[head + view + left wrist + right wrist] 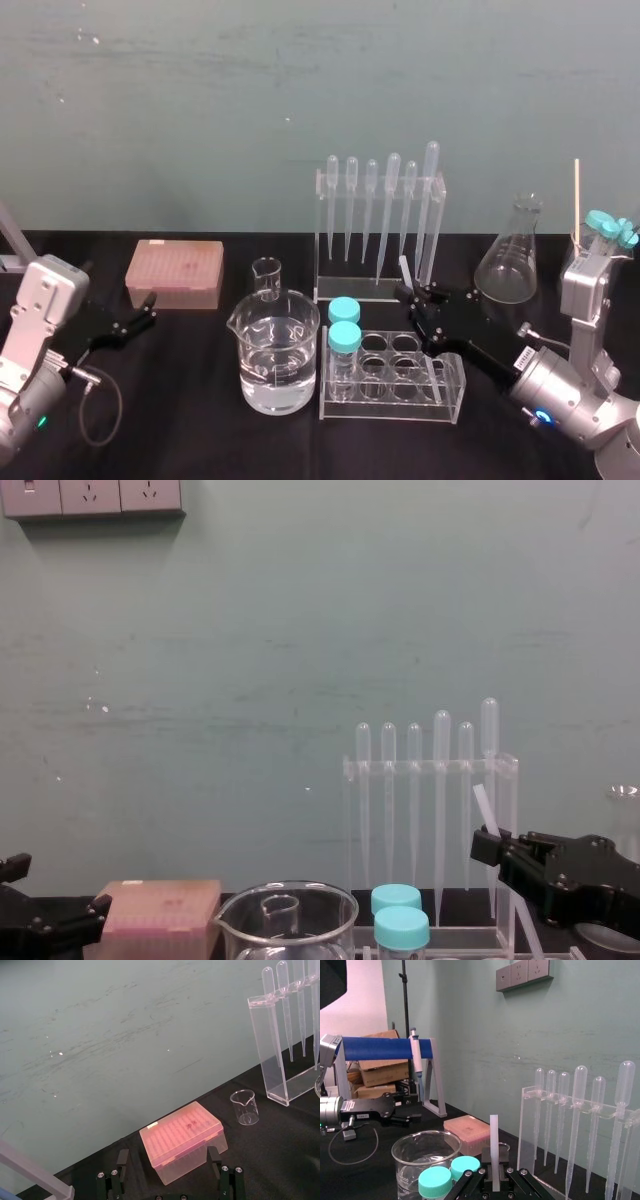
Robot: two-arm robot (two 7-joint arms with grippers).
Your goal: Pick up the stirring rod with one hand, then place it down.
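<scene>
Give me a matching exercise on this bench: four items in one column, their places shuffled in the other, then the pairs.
1. stirring rod
2. pink tip box
3. teal-capped vials
4. pipettes

A. hanging in the clear stand
B. standing in the tube rack
C. clamped in the right gripper
D. on the table near the left gripper

Pairs: 1-C, 2-D, 3-B, 4-A.

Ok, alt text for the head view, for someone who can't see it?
The right gripper holds the stirring rod nearly upright in front of the pipette rack, by the tube rack with two teal-capped vials. The left gripper is open at far left beside a pink tip box; a large beaker stands centre.
</scene>
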